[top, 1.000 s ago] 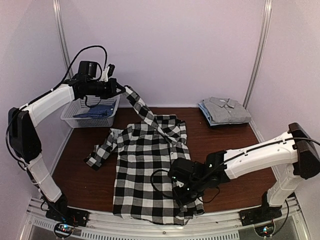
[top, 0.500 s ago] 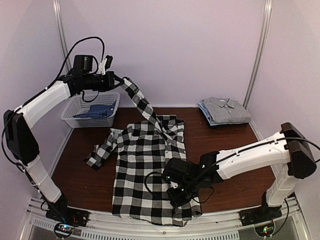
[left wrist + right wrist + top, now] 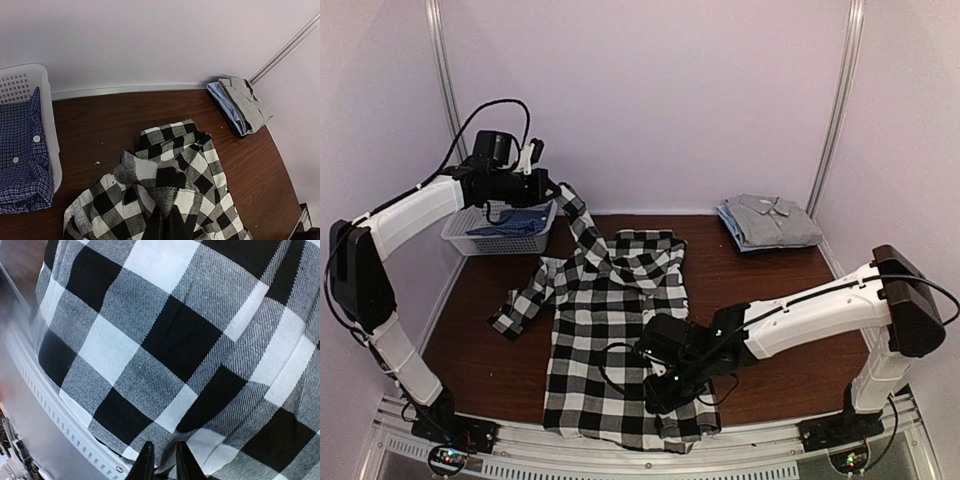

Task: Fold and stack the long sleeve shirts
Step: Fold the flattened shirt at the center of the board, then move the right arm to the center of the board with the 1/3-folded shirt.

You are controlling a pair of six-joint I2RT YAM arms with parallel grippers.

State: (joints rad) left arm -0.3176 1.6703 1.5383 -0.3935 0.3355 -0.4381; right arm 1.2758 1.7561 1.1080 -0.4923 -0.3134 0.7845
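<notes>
The black-and-white checked long sleeve shirt [image 3: 605, 330] lies spread on the brown table. One of its sleeves [image 3: 582, 225] is lifted off the table, and my left gripper [image 3: 552, 187] holds it high near the basket. The left wrist view shows that gripper [image 3: 166, 209] shut on a bunched piece of the sleeve, with the shirt [image 3: 200, 165] below. My right gripper [image 3: 665, 385] is low on the shirt's near right hem. Its fingertips [image 3: 163, 445] stand slightly parted, with a ridge of checked cloth [image 3: 170, 340] between them. Two more shirts, grey on light blue, sit folded in a stack [image 3: 770, 220] at the back right.
A white basket [image 3: 495, 240] at the back left holds a blue checked cloth [image 3: 510, 222]. The shirt's other sleeve [image 3: 525, 300] trails to the left. A metal rail [image 3: 50, 405] runs along the table's near edge, just under the hem. Walls enclose the back and both sides.
My right gripper has slid left along the hem and its jaws have parted a little. My left gripper, still holding the sleeve, rose and then came lower, so the sleeve hangs slacker.
</notes>
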